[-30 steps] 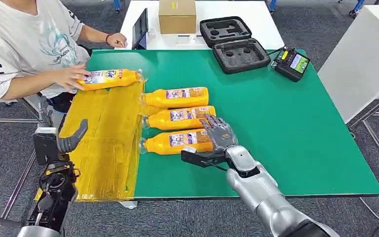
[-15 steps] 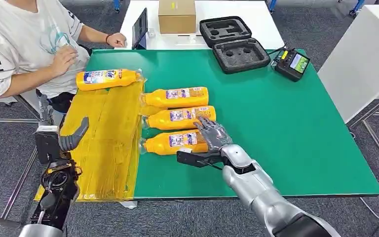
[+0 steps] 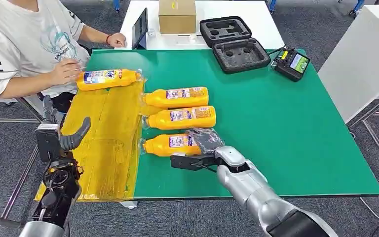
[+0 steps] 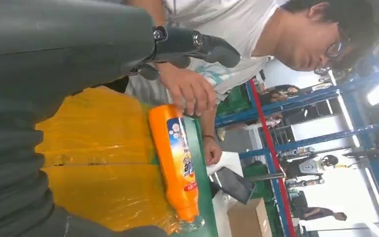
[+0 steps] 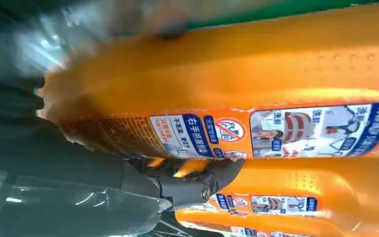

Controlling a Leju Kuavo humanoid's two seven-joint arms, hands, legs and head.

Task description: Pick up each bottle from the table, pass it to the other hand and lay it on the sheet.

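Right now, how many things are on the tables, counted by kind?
Orange bottles: 4 (one on the yellow sheet, three on the green table)
Yellow sheet: 1
Black foam case: 1
Cardboard box: 1
Tablet: 1
Handheld controller: 1
Total: 9

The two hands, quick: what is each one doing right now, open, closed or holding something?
Left hand: open, holding nothing, raised beside the yellow sheet.
Right hand: wrapped over the nearest bottle on the table; a firm grip cannot be told.
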